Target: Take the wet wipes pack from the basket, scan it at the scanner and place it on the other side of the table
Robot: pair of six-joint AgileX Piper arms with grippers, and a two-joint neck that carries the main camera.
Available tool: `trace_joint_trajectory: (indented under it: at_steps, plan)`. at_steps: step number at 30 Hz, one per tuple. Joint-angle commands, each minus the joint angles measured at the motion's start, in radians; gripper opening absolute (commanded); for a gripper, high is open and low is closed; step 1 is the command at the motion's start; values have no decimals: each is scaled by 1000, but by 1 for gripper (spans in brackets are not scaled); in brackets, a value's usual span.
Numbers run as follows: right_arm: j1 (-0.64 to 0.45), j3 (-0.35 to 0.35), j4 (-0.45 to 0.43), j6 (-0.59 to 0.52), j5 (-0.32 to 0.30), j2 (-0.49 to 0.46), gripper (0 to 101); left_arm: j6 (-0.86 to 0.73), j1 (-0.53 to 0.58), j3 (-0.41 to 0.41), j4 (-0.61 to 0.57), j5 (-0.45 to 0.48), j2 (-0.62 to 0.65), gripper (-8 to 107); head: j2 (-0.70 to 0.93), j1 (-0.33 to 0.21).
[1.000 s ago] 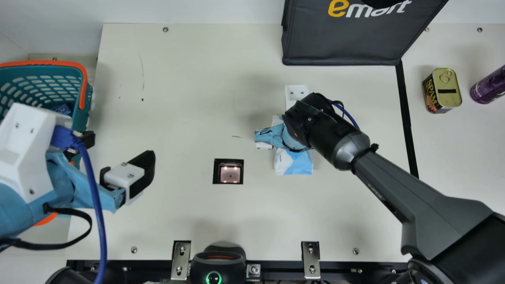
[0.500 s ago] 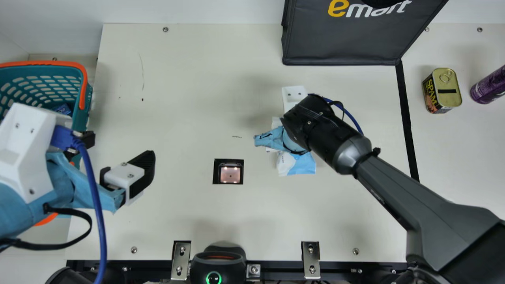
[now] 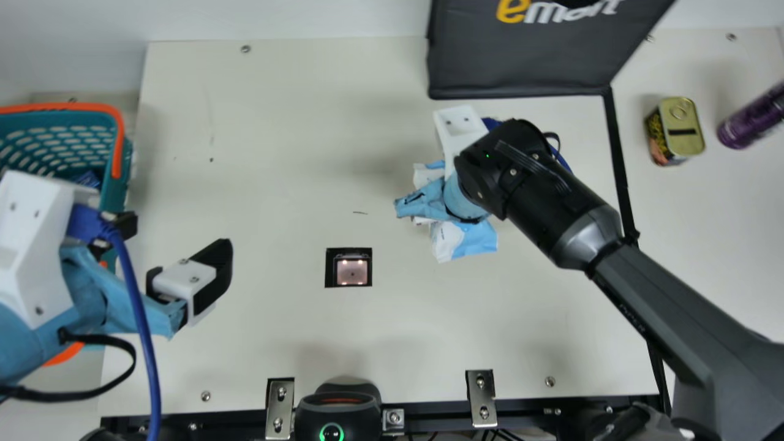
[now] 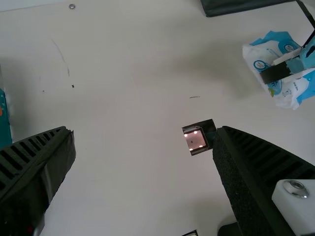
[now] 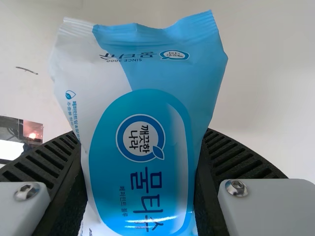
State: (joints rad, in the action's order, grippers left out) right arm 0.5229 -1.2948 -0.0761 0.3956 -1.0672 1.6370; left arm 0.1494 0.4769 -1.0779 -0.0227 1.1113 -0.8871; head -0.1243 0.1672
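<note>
My right gripper (image 3: 422, 202) is right of the middle of the table in the main view, and the white-and-blue wet wipes pack (image 3: 474, 240) sticks out beneath it. In the right wrist view the pack (image 5: 142, 162) is squeezed between both ribbed fingers of my right gripper (image 5: 140, 140), printed face showing. The left wrist view also has the held pack (image 4: 266, 51). My left gripper (image 3: 177, 248) stands open and holds nothing, beside the teal basket (image 3: 110, 187); its own view has the left gripper (image 4: 142, 132) with fingers wide apart. The scanner window (image 3: 352, 271) lies between the arms, left of the pack.
A black bag (image 3: 520, 61) stands at the far side. Beyond the black strip (image 3: 618, 153) on the right are a yellow tin (image 3: 683, 127) and a purple bottle (image 3: 750, 119). A black device with a green ring (image 3: 334, 416) sits at the near edge.
The camera on the neck has shifted in the newest picture. My right arm has carried the pack a little to the right and away from the scanner window. The left arm has kept still.
</note>
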Motion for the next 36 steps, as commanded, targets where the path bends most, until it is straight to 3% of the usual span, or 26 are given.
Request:
trace_joint_trajectory:
  at_steps: [1,10,16,23,36]
  plan:
    - [-29,11,18,-43,21,-14,0,0,0,0,0,0,0,90,-90,-29]
    - [-270,112,163,-330,96,-112,0,0,0,0,0,0,0,90,-252,-29]
    - [-480,145,263,-550,91,-156,0,0,0,0,0,0,0,90,-252,-29]
    - [-711,120,311,-739,49,-148,0,0,0,0,0,0,0,90,-252,-29]
    - [-1047,46,319,-971,2,-94,0,0,0,0,0,0,0,90,-252,-29]
